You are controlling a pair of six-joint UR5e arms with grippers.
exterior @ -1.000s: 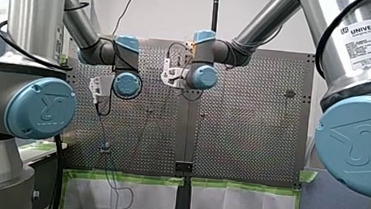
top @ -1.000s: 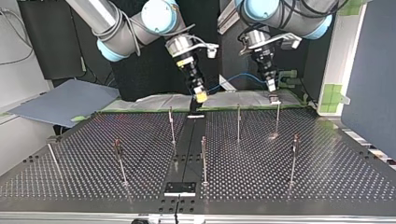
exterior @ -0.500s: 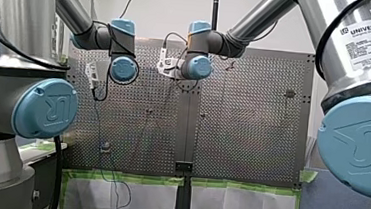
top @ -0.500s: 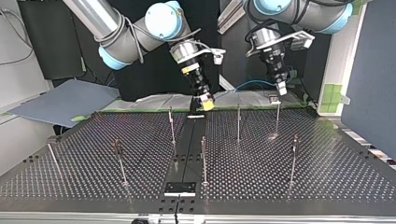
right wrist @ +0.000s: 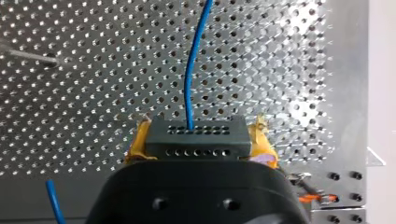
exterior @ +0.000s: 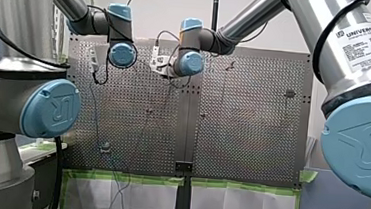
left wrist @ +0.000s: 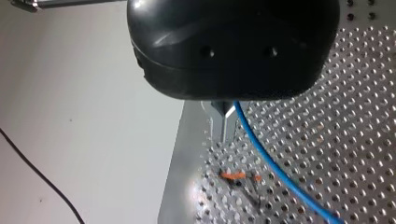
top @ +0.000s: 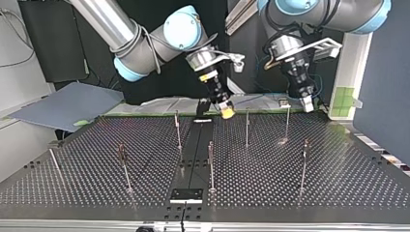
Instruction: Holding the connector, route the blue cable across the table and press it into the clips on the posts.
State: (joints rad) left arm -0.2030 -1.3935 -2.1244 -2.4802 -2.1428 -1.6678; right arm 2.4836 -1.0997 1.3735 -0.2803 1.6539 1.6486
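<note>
my left gripper (left wrist: pixel 224 136) over a perforated table (left wrist: pixel 355 121), metal fingers pinched on a blue cable (left wrist: pixel 275 173).

Looking like a robot lab, not a home or a shop. Seeing two big grey robot arms (top: pixel 140 43) with blue caps, one wearing a maker's label (exterior: pixel 366 38). Finding them working over a wide metal table (top: pixel 300 193) full of small holes. Spotting thin metal posts (top: pixel 211 162) sticking up from it in rows. Noticing green tape (exterior: pixel 127 177) holding white paper sheets (exterior: pixel 238 206) along the table's edge. Catching loose black wires (exterior: pixel 130 2) hanging by a plain pale wall (exterior: pixel 156 2).
</note>
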